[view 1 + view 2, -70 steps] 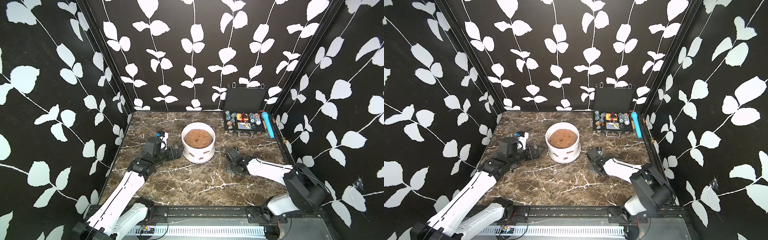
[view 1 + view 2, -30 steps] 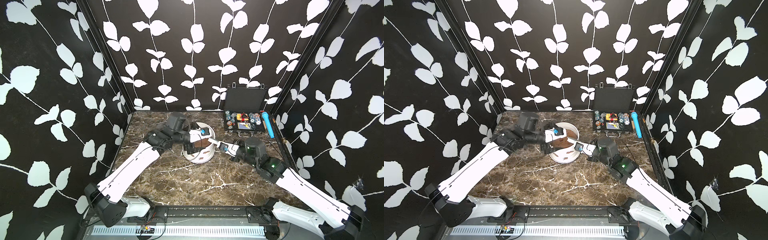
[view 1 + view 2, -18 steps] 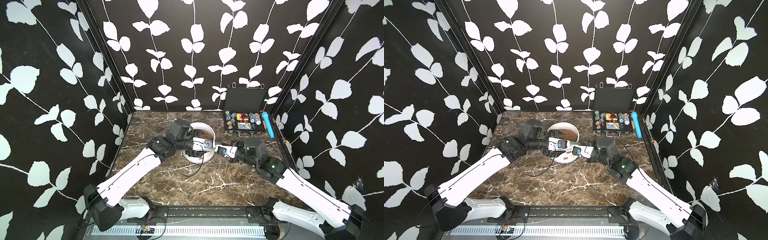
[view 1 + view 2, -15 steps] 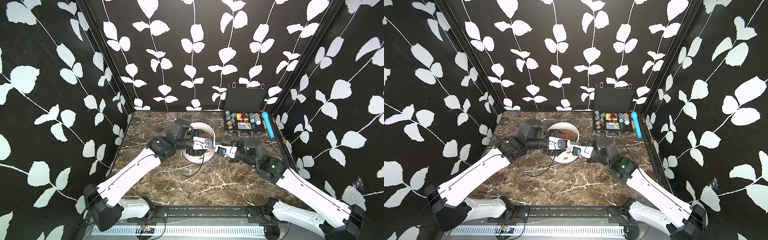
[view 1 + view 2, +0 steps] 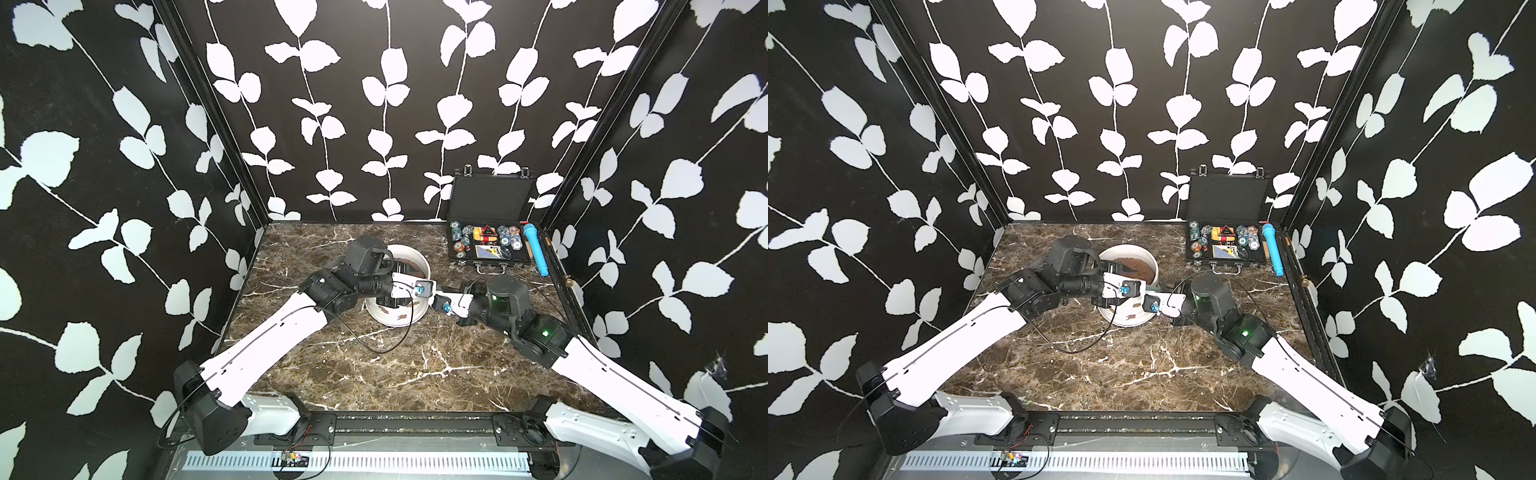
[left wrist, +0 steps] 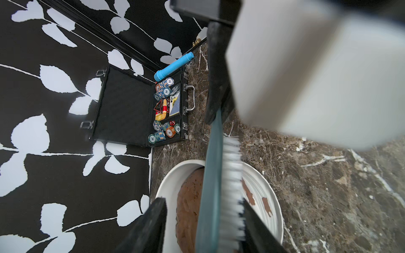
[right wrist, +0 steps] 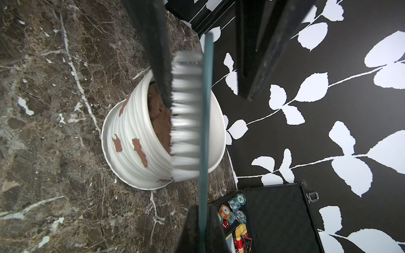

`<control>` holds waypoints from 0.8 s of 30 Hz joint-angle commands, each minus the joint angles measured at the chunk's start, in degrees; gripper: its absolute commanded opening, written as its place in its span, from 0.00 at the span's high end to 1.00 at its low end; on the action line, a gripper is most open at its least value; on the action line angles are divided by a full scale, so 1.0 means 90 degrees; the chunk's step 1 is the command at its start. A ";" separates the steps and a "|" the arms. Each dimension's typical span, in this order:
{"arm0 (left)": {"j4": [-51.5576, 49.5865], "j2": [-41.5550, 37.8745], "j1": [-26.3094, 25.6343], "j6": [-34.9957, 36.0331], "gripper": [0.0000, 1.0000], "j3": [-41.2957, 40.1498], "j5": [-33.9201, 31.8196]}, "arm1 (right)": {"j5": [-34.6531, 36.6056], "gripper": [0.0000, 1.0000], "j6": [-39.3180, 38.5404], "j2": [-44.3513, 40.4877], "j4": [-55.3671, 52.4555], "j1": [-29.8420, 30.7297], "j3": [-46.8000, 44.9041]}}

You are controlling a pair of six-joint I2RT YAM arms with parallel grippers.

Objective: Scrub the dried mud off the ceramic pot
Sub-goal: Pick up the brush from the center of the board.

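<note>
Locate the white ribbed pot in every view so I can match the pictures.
In a top view: ceramic pot in the middle of the table, partly under the left arm.
In a top view: ceramic pot in the same middle spot, soil showing inside.
Left wrist: ceramic pot behind the brush.
Right wrist: ceramic pot behind the bristles, dried mud on its ribs.
Shared landmark: the open black case, near the pot in all four.

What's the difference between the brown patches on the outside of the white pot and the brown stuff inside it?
The dried mud is several small, flat, separate blotches stuck on the ribbed outer wall of the ceramic pot; the soil is one big mound filling the inside. The dried mud looks redder and lighter, the soil darker brown. Both are earthy brown and sit on or in the same pot.
</note>
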 commanded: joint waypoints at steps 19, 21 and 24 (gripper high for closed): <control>-0.0119 -0.0075 -0.0084 0.0575 0.80 0.0125 -0.0328 | 0.0048 0.95 0.0183 0.0013 0.0132 0.0086 0.0272; -0.0101 -0.0097 -0.0086 0.0621 0.81 0.0126 -0.0349 | 0.0059 0.93 0.0194 0.0021 0.0157 0.0091 0.0250; -0.0076 -0.0101 -0.0086 0.0642 0.82 0.0117 -0.0402 | 0.0048 0.72 0.0237 0.0037 0.0137 0.0086 0.0268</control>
